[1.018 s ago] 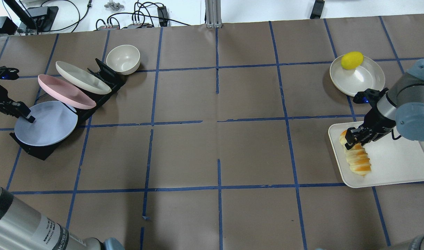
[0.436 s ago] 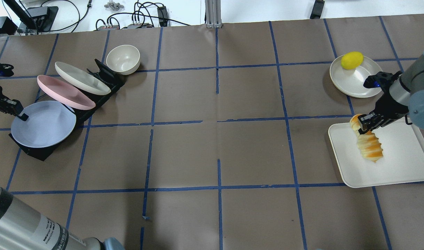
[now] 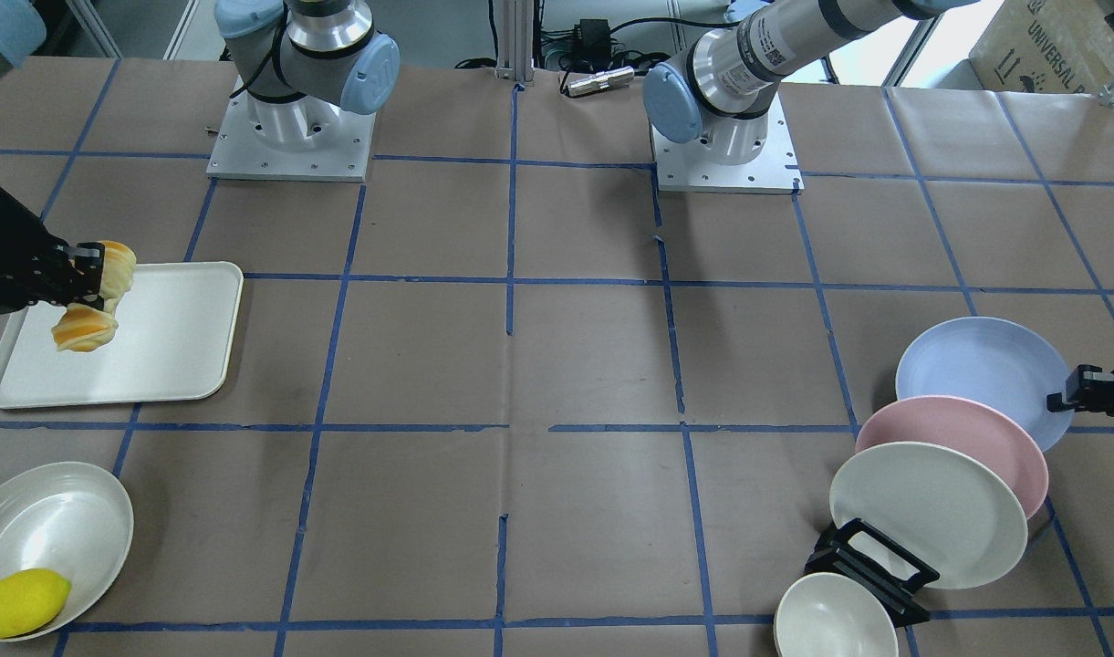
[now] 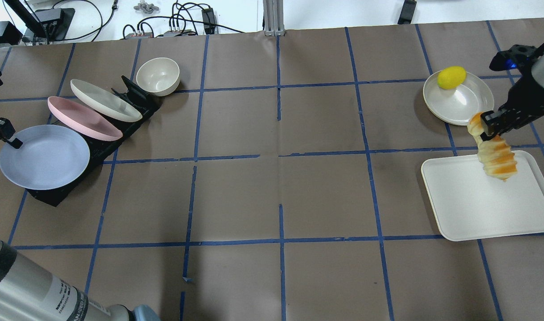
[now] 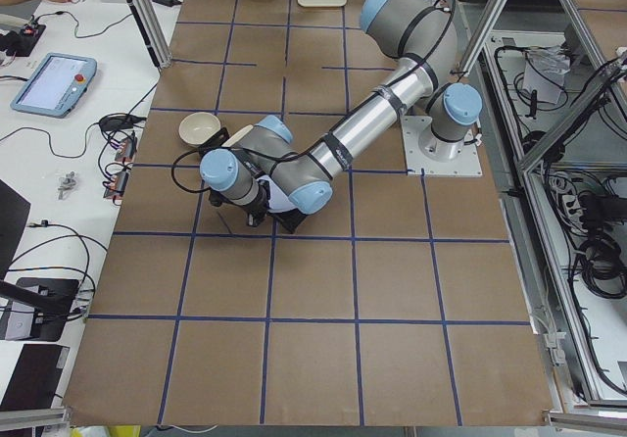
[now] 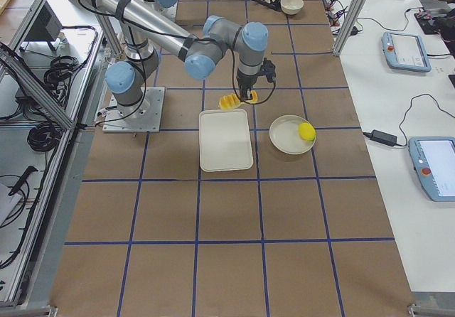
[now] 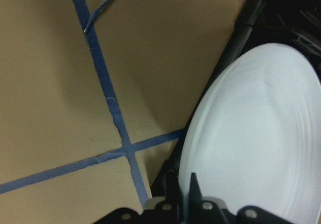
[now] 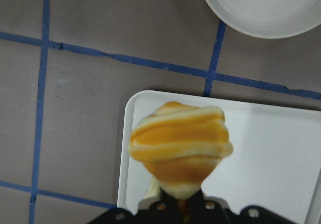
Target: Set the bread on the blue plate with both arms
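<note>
Golden bread [image 4: 494,154], clamped in the right gripper [image 4: 485,126], had risen off the tray [image 4: 476,209] near the counter's right edge, while the left gripper [image 4: 10,139], pinching the blue plate [image 4: 44,156] by its rim, had drawn it toward the left edge.

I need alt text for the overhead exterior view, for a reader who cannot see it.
The right gripper holds a segmented golden-orange bread loaf by one end above a white rectangular tray. Far across the brown table, the left gripper grips the rim of a round pale blue plate at a black plate rack.
</note>
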